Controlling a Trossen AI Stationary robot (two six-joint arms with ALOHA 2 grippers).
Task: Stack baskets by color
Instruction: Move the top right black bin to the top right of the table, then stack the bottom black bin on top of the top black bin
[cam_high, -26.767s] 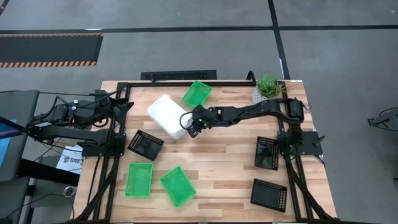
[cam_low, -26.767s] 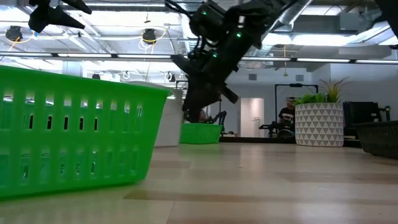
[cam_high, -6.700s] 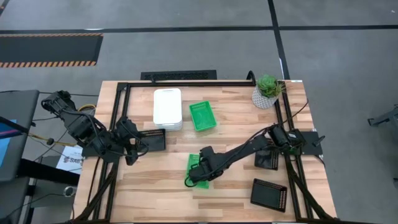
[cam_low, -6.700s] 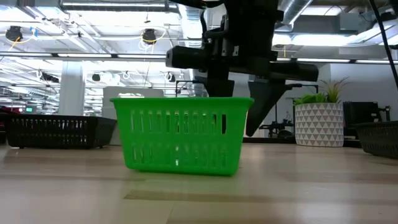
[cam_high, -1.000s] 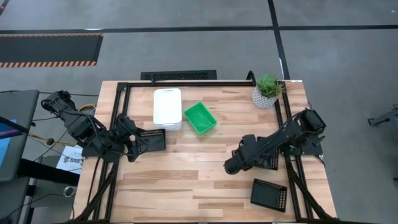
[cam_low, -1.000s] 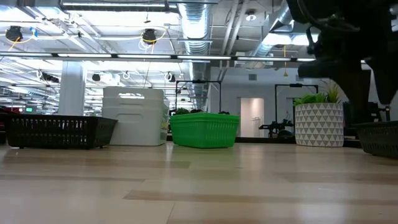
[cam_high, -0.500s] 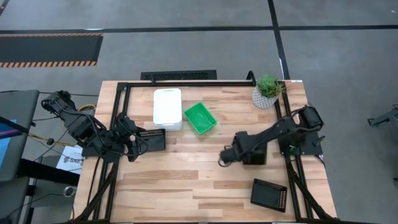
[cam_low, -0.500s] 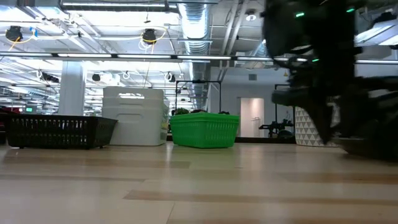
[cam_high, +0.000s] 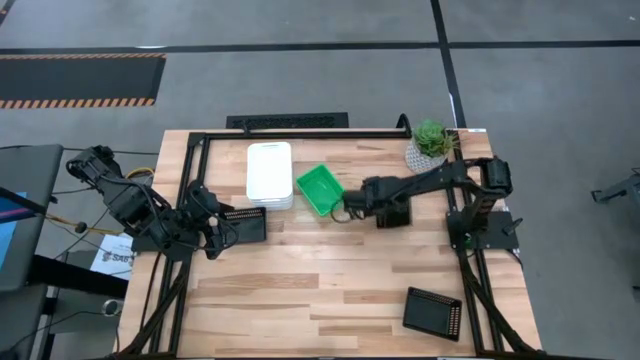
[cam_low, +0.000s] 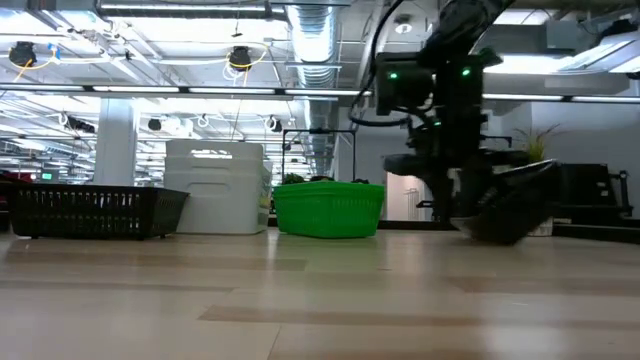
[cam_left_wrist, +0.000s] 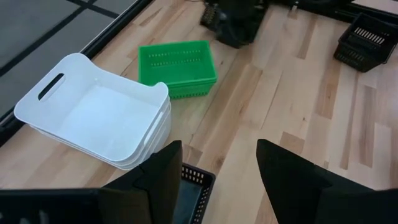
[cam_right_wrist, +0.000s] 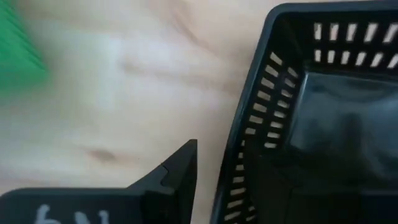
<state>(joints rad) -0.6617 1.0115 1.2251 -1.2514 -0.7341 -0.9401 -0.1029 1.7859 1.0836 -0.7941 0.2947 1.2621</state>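
Observation:
A white stack of baskets (cam_high: 270, 175) and a green basket stack (cam_high: 322, 190) rest on their bottoms at the table's far middle. My right gripper (cam_high: 368, 207) stands just right of the green ones, shut on a black mesh basket (cam_high: 394, 213), which shows tilted in the low view (cam_low: 512, 212). Another black basket (cam_high: 432, 313) lies at the near right. A third black basket (cam_high: 243, 225) lies at the left. My left gripper (cam_left_wrist: 217, 180) is open, raised over that basket's edge (cam_left_wrist: 194, 186). My right gripper holds the black basket by one side wall (cam_right_wrist: 249, 146). One finger (cam_right_wrist: 177, 174) stands outside that wall; the other is hidden behind it. The fingers come from above, slanting down. The basket hangs tilted, its lowest corner (cam_low: 490, 236) at or just over the tabletop.
A potted plant (cam_high: 430, 145) stands at the far right corner. Black frame rails run along the left (cam_high: 185, 250) and right (cam_high: 470, 270) sides. Bare wood (cam_high: 320, 290) lies across the middle and near part of the table.
My right gripper has swung from the table's right middle toward the far edge and the green baskets. The black basket has come along with it and now hangs tilted beside the green stack.

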